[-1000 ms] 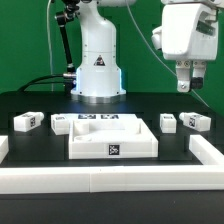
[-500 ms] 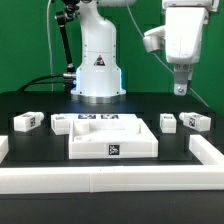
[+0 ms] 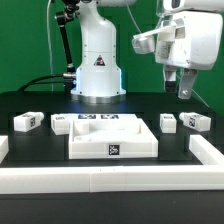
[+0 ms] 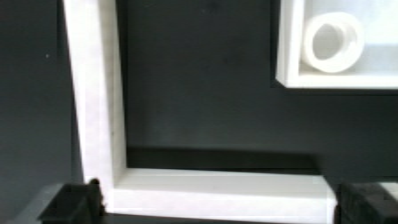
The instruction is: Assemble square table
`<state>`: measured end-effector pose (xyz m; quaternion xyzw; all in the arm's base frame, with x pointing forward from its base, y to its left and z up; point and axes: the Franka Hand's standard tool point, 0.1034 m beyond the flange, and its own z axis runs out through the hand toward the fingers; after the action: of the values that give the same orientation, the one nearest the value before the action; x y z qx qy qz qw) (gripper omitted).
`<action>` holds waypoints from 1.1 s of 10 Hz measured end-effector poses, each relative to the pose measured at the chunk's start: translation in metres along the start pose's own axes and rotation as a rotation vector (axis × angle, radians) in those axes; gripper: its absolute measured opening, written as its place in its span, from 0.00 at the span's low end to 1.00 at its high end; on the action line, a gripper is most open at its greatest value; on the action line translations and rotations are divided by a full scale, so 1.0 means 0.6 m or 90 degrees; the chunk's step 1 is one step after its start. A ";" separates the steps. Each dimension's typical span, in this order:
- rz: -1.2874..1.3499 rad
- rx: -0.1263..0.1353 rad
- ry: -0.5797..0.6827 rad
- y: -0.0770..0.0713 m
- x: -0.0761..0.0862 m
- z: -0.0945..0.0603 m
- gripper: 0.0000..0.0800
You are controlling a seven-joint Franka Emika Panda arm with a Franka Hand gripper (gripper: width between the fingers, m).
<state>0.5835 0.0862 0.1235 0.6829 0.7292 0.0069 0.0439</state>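
The tabletop (image 3: 85, 150), a white square tray with a raised rim, lies flat and open side up in the middle of the table (image 3: 40, 146), with a black-white tag (image 3: 113, 150) on its near wall. In the exterior view, the small white tagged first leg block (image 3: 60, 123) lies at its ten o'clock near the corner, with the second leg block (image 3: 27, 122) farther out. At its two o'clock lie the third leg block (image 3: 168, 122) and, beyond it, the fourth leg block (image 3: 194, 122).

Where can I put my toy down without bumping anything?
Bare table at the exterior view's left, between tabletop and border rail; and at its right, between tabletop and border rail. Clear of the two leg blocks there.
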 end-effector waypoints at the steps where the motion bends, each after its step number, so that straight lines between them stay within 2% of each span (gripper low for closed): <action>1: -0.055 -0.016 0.004 -0.009 -0.014 0.004 0.81; 3: -0.083 -0.014 0.007 -0.044 -0.042 0.022 0.81; 4: -0.099 -0.012 0.009 -0.069 -0.064 0.036 0.81; 5: -0.072 -0.007 0.009 -0.069 -0.064 0.036 0.81; 8: -0.073 -0.009 0.010 -0.067 -0.063 0.036 0.81; 9: -0.072 -0.006 0.010 -0.078 -0.064 0.039 0.81; 10: -0.066 0.006 0.010 -0.107 -0.072 0.047 0.81; 11: -0.063 0.018 0.012 -0.147 -0.076 0.057 0.81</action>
<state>0.5010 0.0331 0.0857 0.6465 0.7624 0.0009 0.0277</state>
